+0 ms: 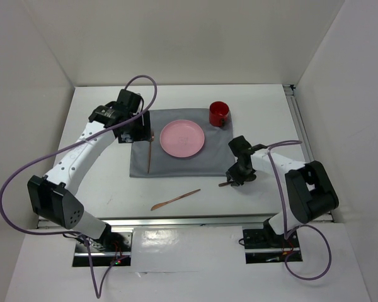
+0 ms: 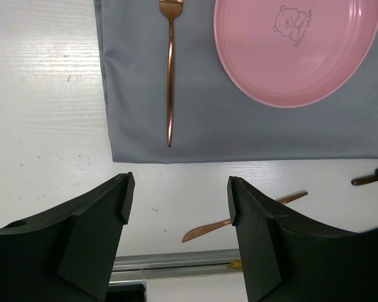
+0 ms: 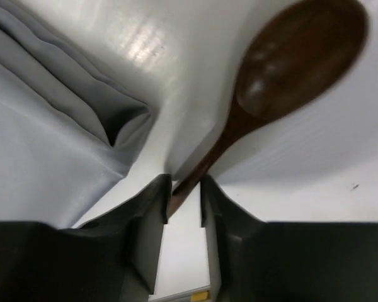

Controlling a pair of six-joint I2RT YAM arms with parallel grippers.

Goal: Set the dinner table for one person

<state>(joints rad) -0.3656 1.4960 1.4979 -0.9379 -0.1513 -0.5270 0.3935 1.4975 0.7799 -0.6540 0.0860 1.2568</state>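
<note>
A: Starting from the near side. Dinner table (image 1: pixel 101 182), where?

B: Under everything. White, matte, shut in by white walls on three sides, with both arms bolted along its near edge.

A: Closest to that edge?

B: Copper-coloured knife (image 1: pixel 175 199), flat on bare table about mid-width. Slanted, and apart from the cloth.

A: Next out, on the right?

B: Right fingers (image 3: pixel 148 233), low over the table just off the near right corner of the grey placemat (image 1: pixel 176 165). Drawn in close on either side of the handle of a brown spoon (image 3: pixel 290 63), with the bowl pointing away from them. Pinched tight or only flanked: cannot tell.

A: And the placemat itself?

B: Spread over the middle of the table, rumpled into folds at that near right corner. Along its left side, a copper fork (image 2: pixel 170 82), laid lengthwise with tines toward the far edge. At its centre, a pink plate (image 1: pixel 183 138) printed with a small bear, clear of the fork.

A: Left fingers?

B: Left fingers (image 2: pixel 94 220), hanging by the placemat's far left corner. Spread wide, nothing between them, touching nothing.

A: Farthest out?

B: Red cup (image 1: pixel 218 113), upright at the placemat's far right corner. Near the plate, not touching it.
</note>
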